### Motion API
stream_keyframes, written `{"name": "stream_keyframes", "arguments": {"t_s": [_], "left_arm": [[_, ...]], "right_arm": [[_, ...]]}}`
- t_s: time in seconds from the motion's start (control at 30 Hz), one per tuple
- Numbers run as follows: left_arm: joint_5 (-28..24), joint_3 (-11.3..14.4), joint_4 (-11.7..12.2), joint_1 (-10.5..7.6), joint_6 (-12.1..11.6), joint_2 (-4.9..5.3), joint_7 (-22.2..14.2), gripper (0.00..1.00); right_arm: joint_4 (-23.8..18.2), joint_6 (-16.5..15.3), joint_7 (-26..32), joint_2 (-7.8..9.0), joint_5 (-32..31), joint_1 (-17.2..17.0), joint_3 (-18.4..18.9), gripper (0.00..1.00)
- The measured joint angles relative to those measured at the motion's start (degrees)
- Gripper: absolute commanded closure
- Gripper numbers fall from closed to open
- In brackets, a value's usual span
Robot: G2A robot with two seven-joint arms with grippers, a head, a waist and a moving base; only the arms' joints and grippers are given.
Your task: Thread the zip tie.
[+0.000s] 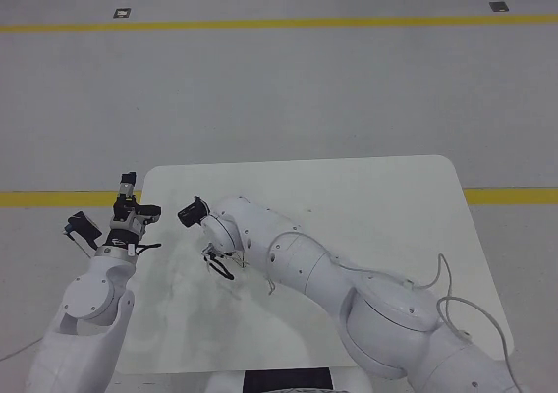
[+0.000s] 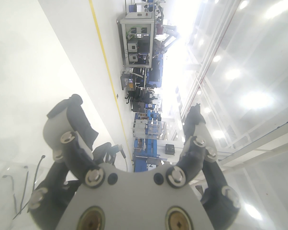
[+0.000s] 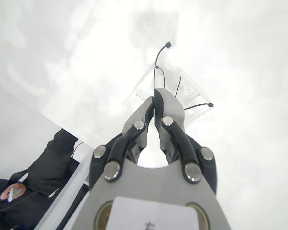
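My right gripper (image 3: 154,96) is shut on a black zip tie (image 3: 159,53). Its strap rises from between the fingertips and curves over to its square head. Below it a clear tray (image 3: 194,89) holds several more black zip ties (image 3: 198,106). From above, the right gripper (image 1: 218,265) points down at the near left part of the white table (image 1: 358,196). My left gripper (image 2: 134,111) is open and holds nothing. It hovers at the table's left edge (image 1: 125,189), pointing away over the floor. The spare zip ties (image 2: 36,168) lie off to its side.
The table's rounded left edge (image 2: 62,48) runs close beside the left gripper. A yellow floor line (image 1: 515,196) passes behind the table. The right arm's white links (image 1: 377,305) stretch across the near half of the table.
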Motion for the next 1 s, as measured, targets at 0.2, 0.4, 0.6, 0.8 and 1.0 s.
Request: {"name": "stream_keyframes", "arguments": {"t_s": [0.2, 0.4, 0.6, 0.8, 1.0], "left_arm": [[0.0, 0.0, 0.0, 0.00, 0.0, 0.00, 0.0, 0.00], [0.0, 0.0, 0.0, 0.00, 0.0, 0.00, 0.0, 0.00], [0.0, 0.0, 0.0, 0.00, 0.0, 0.00, 0.0, 0.00], [0.0, 0.0, 0.0, 0.00, 0.0, 0.00, 0.0, 0.00], [0.0, 0.0, 0.0, 0.00, 0.0, 0.00, 0.0, 0.00]], "right_arm": [[-4.0, -1.9, -2.3, 2.73, 0.0, -1.6, 3.4, 1.00], [-9.6, -4.5, -2.5, 5.96, 0.1, -4.0, 7.5, 1.00], [-9.8, -4.6, -2.5, 6.13, 0.1, -4.1, 7.7, 1.00], [-9.8, -4.6, -2.5, 6.13, 0.1, -4.2, 7.7, 1.00], [-9.3, -4.8, -6.4, 6.96, 2.1, -5.5, 10.9, 1.00]]}}
